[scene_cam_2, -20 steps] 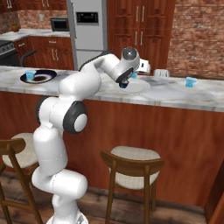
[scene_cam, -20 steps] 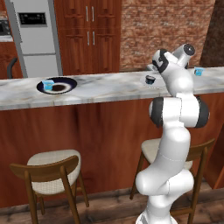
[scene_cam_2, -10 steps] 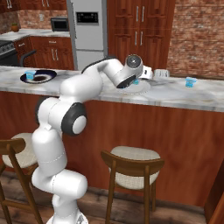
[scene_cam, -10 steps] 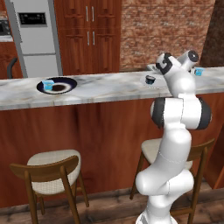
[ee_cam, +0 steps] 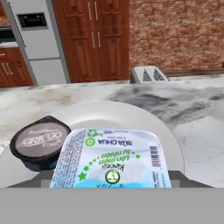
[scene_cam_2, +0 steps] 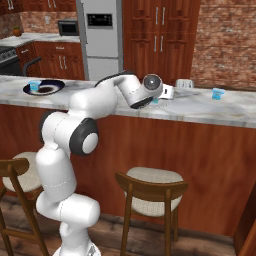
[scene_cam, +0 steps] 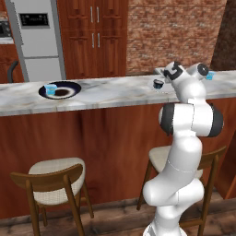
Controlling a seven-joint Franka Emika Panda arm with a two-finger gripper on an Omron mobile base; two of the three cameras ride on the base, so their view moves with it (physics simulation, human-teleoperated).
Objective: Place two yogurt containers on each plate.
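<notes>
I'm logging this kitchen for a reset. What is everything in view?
plates: two; dark plate at the counter's left, pale plate under the hand
yogurt containers: three, light blue; on dark plate, over pale plate, counter's right end
black cup: one, at pale plate's edge
toaster: one, silver, behind pale plate
stools: two, wooden, below counter
fridge: one, silver, back wall
gripper: container between fingers, grip unclear

1 yogurt container (ee_cam: 111, 159) seemingly over pale plate (ee_cam: 131, 118); another (scene_cam: 50, 89) on dark plate (scene_cam: 69, 86).
</notes>
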